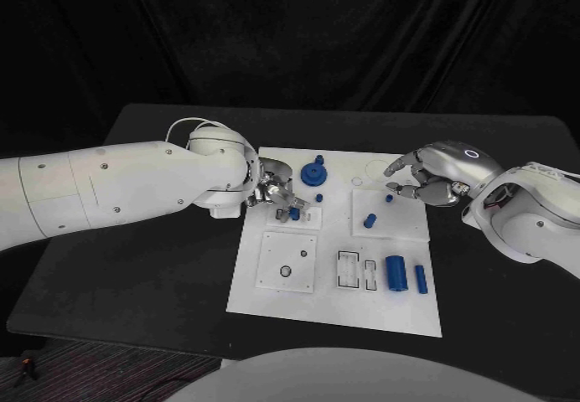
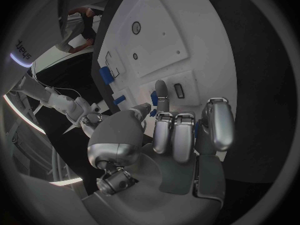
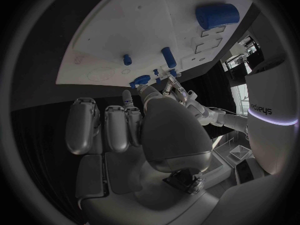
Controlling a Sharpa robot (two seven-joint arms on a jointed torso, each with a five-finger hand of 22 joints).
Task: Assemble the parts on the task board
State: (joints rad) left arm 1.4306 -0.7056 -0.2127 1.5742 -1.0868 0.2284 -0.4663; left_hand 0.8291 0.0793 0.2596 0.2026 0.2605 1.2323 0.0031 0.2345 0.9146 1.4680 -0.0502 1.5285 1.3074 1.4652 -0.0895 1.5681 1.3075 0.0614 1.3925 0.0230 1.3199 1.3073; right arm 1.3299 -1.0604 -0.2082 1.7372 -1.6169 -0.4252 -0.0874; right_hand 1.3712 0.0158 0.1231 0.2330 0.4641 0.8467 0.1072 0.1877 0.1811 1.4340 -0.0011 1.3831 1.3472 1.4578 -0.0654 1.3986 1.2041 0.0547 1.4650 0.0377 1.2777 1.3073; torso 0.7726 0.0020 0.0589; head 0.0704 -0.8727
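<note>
The left hand (image 1: 273, 194) is over the left edge of the white task board (image 1: 302, 314), toward its far end, with thumb and one finger pinching a small blue peg (image 1: 294, 213) that stands at a small raised white block on the board; the other fingers are curled beside it, as the left wrist view also shows (image 2: 164, 135). Just beyond this hand, nearer the board's far edge, stands a blue round gear-like part (image 1: 314, 173), and a tiny blue peg (image 1: 319, 198) stands between the two hands. The right hand (image 1: 432, 177) hovers over the far right corner of the board, fingers curled downward with the tips close together; whether they hold anything I cannot tell. Right below its fingertips is a small blue piece (image 1: 389, 198), and a short blue cylinder (image 1: 370, 222) lies a little nearer on the same raised plate. Toward the board's near right corner lie a thick blue cylinder (image 1: 396, 271) and a thinner blue bar (image 1: 421, 279) side by side, next to a few rectangular slots. The board sits in the middle of the black table (image 1: 145, 276).
</note>
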